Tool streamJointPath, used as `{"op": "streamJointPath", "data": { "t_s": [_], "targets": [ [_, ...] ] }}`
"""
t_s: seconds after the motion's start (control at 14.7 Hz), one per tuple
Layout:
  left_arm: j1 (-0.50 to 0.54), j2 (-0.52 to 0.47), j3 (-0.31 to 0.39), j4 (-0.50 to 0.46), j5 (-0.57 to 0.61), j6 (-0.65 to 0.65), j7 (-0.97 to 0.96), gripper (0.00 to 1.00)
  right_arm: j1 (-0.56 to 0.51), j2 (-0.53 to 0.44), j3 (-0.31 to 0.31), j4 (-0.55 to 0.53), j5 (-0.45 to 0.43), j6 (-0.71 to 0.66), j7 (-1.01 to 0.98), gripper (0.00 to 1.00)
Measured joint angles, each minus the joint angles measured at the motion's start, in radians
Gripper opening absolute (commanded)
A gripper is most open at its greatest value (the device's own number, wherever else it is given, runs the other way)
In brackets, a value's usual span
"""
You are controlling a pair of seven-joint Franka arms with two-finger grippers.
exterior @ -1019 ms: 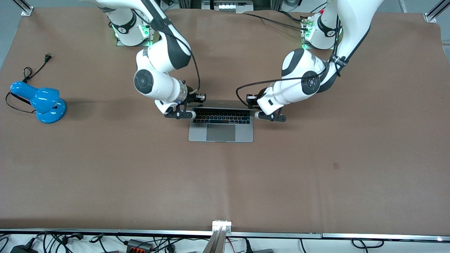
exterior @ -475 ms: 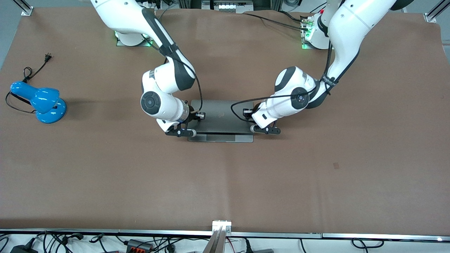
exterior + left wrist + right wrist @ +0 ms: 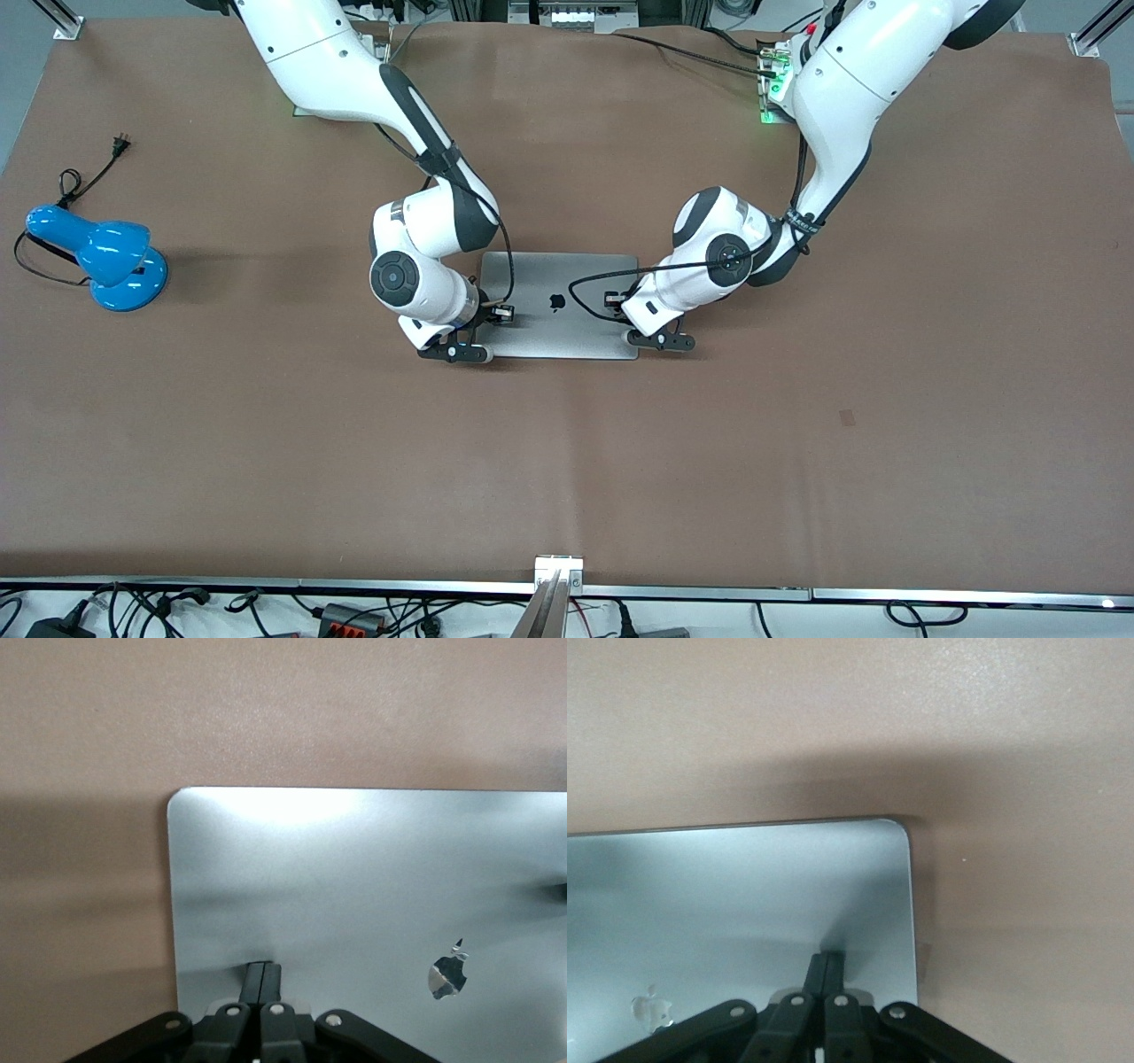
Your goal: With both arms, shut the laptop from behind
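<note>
The space-grey laptop (image 3: 558,306) lies closed and flat on the brown table, lid up, its black apple logo showing. My left gripper (image 3: 656,339) is shut, its fingertips pressed on the lid near the middle of the side edge at the left arm's end. My right gripper (image 3: 454,352) is shut and presses the lid near the middle of the side edge at the right arm's end. In the left wrist view the closed fingers (image 3: 264,979) touch the lid (image 3: 354,886). In the right wrist view the closed fingers (image 3: 828,970) touch the lid (image 3: 744,895). Screen and keys are hidden.
A blue desk lamp (image 3: 97,257) with a black cord lies toward the right arm's end of the table. A metal rail (image 3: 558,567) and loose cables run along the table edge nearest the front camera.
The lid has gone from upright with keys showing to fully down on the base. Both grippers have moved with it toward the front camera and lower.
</note>
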Motion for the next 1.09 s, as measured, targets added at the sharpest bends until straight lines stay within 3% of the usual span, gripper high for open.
{"op": "streamJointPath", "data": {
  "t_s": [0.41,0.61,0.81,1.09],
  "targets": [
    [0.002,0.002,0.006,0.012,0.004,0.007,0.0,0.0,0.002,0.001,0.0,0.003,-0.012,0.0,0.0,0.0],
    [0.019,-0.039,0.01,0.039,0.009,-0.07,0.0,0.0,0.008,0.001,-0.022,0.014,-0.021,0.005,0.0,0.0],
    [0.055,-0.158,0.012,0.055,0.009,-0.225,0.0,0.0,0.011,-0.029,-0.061,0.036,-0.048,-0.011,0.0,0.0],
    [0.138,-0.376,0.013,0.06,0.01,-0.452,0.0,0.0,0.01,-0.148,-0.139,0.047,-0.145,-0.129,0.0,0.02]
  ]
}}
